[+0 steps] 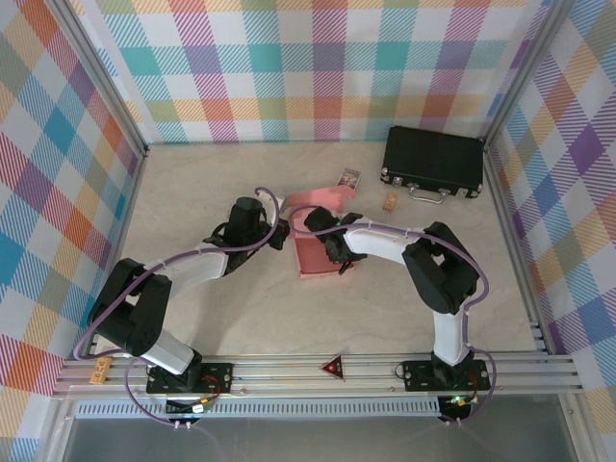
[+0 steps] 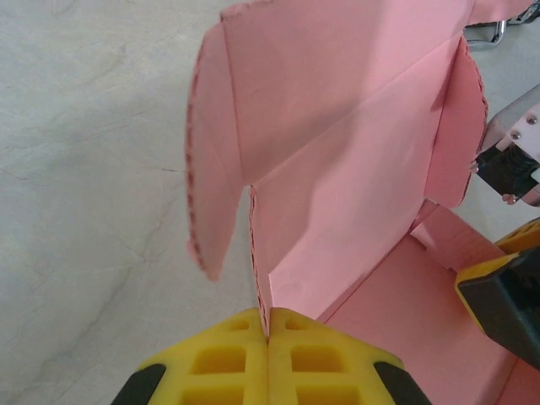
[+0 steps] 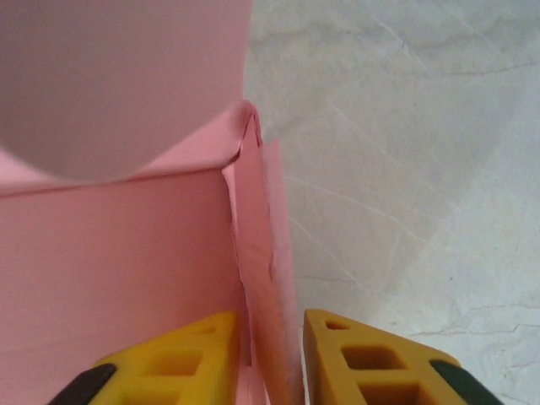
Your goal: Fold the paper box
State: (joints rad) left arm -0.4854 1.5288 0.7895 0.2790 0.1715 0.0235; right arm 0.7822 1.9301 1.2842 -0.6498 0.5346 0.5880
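While salmon-pink paper box [image 1: 313,258] sits half-folded at worktop [image 1: 241,318] centre, side walls upright, rear flap raised, left claw [image 2: 268,336] pinches one wall edge; right claw [image 3: 272,337] spread, straddling opposite wall.

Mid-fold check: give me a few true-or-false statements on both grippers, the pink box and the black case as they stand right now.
1. The left gripper is shut on an edge of the pink box. True.
2. The right gripper is shut with nothing in it. False: its jaws stand apart, a box wall between them.
3. The black case sits at the far right, apart from the box. True.
4. The box lies completely flat. False: several walls stand up.
5. The card packet is inside the box. False: it lies on the table beyond it.
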